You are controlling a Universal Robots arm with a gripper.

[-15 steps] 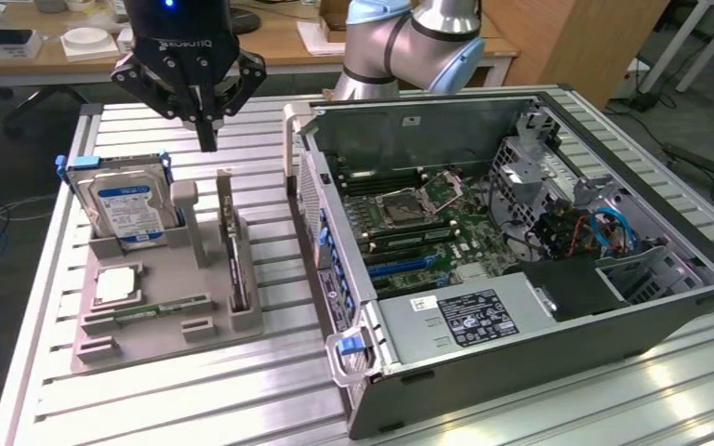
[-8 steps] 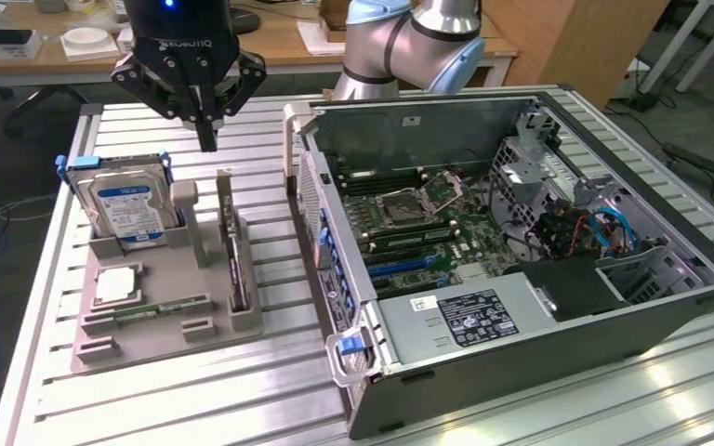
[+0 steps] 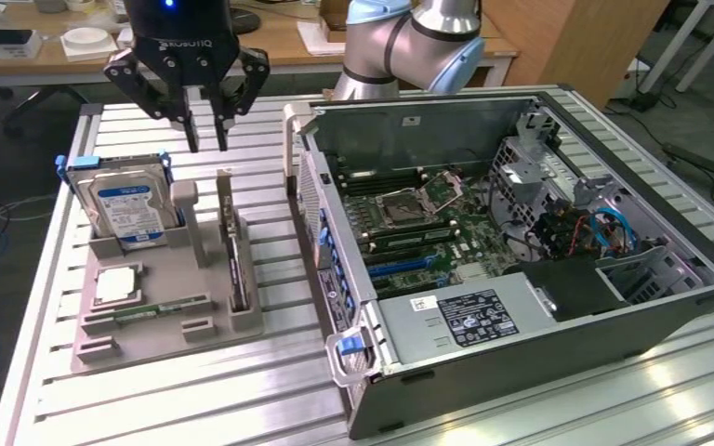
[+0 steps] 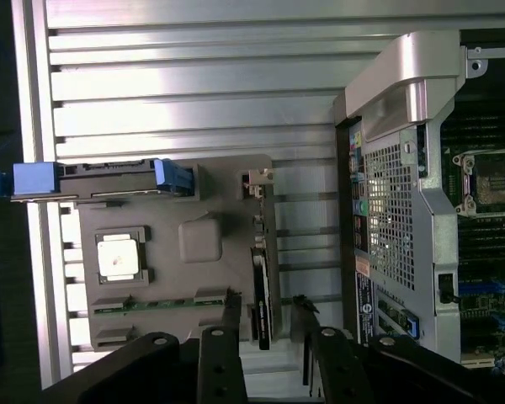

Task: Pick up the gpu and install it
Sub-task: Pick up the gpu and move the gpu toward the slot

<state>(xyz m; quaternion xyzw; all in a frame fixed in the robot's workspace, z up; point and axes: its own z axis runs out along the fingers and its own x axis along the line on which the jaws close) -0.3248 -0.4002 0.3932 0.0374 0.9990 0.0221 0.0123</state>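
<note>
Hand (image 3: pixel 205 144) hangs parted above gpu (image 3: pixel 234 260), seen edge-on from wrist.

The gripper (image 3: pixel 205 139) is black, built of linked bars with round pivot pins, white ROBOTIQ lettering and a blue light above. The arm (image 3: pixel 407 37) is rounded silver-grey with pale blue joint caps.

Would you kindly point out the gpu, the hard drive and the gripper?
gpu (image 3: pixel 238 274), exterior view, dark side face.
hard drive (image 3: pixel 127 206), exterior view, blue-white label.
gripper (image 3: pixel 207 141), exterior view, midway between fingertips.
</note>
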